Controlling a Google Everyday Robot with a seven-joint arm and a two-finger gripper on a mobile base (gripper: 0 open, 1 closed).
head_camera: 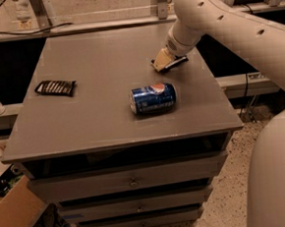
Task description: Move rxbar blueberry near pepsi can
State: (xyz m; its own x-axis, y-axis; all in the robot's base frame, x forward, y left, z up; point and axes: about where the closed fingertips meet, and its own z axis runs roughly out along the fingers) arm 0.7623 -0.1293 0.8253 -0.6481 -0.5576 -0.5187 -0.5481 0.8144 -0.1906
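The pepsi can [152,97] lies on its side in the middle right of the grey table [98,55], logo up. My gripper [162,61] is down at the table surface, behind and to the right of the can. A dark flat strip, the rxbar blueberry [179,60], shows at the gripper's right side, mostly hidden by it. I cannot tell whether the gripper holds it.
A black-brown wrapper with pale stripes [55,87] lies near the table's left edge. The table has drawers [133,182] below. A cardboard box [13,219] sits on the floor at the lower left. A railing [100,15] runs behind the table.
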